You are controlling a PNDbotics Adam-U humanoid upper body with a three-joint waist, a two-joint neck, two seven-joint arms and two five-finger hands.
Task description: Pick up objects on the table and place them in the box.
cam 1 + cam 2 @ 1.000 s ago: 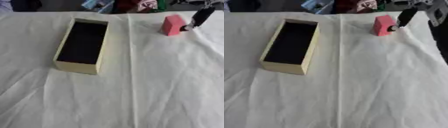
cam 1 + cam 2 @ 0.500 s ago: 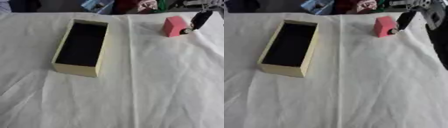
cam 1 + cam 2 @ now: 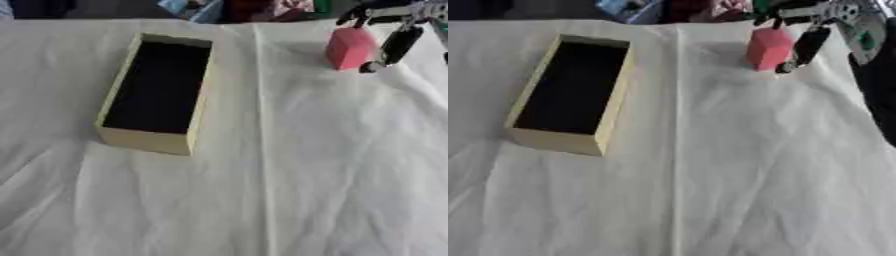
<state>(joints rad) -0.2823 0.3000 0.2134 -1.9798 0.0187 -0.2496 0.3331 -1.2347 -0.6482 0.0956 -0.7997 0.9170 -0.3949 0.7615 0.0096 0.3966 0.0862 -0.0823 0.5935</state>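
A pink block stands on the white cloth at the far right, a little tilted. My right hand comes in from the upper right corner and is open at the block. One black finger lies against its right face, and other fingers curl over its far top edge. The cream box with a black inside lies open at the left centre, a long way from the block. My left hand shows in neither view.
The white cloth has a crease running down the middle and wrinkles near the front. Coloured clutter lies past the far table edge. A dark part of my right arm shows along the right edge.
The right hand's fingers have come closer round the pink block, which now leans slightly. The box has not moved; the view has shifted a little.
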